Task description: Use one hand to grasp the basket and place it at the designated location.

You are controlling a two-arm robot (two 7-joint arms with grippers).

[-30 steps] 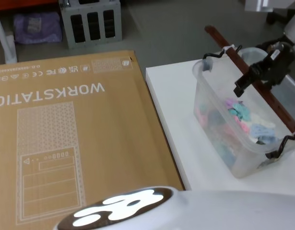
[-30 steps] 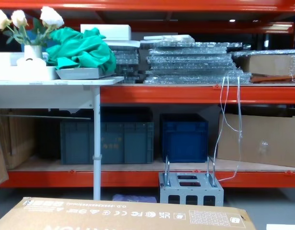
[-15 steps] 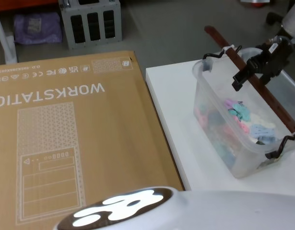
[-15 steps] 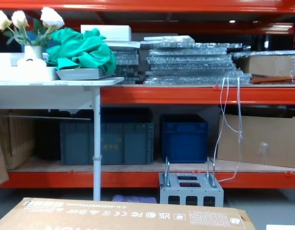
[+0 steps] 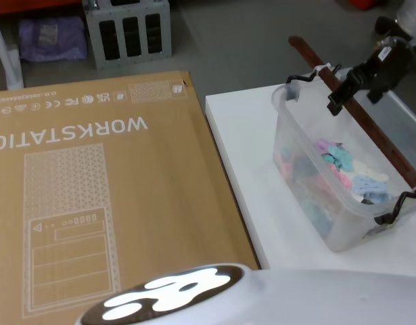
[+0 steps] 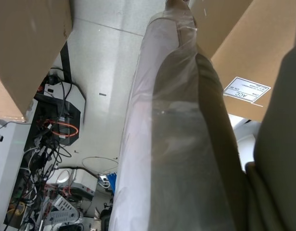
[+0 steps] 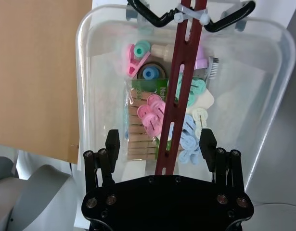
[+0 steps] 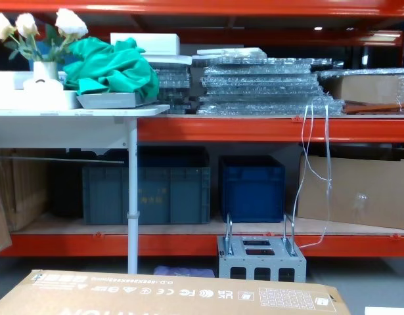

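Note:
The basket (image 5: 309, 196), a clear plastic tub holding coloured clips and clothespins, sits on the white table (image 5: 248, 156) at the right. Its reddish-brown bar handle (image 5: 370, 132) runs along the top, tied on with white ties. My right gripper (image 5: 353, 95) hovers open above the far end of the handle without touching it. In the right wrist view the right gripper (image 7: 160, 144) straddles the handle (image 7: 186, 72) from above, one finger on each side, with the basket (image 7: 83, 72) below. My left arm is parked low, its wrist camera facing cardboard and the floor.
A large cardboard box (image 5: 93, 169) marked WORKSTATION lies flush against the table's left edge. A grey metal frame (image 5: 126, 30) stands on the floor behind it. Orange shelving with blue crates (image 8: 251, 187) is farther back.
My right gripper has risen and drifted toward the far end of the handle, staying open. The basket has not moved.

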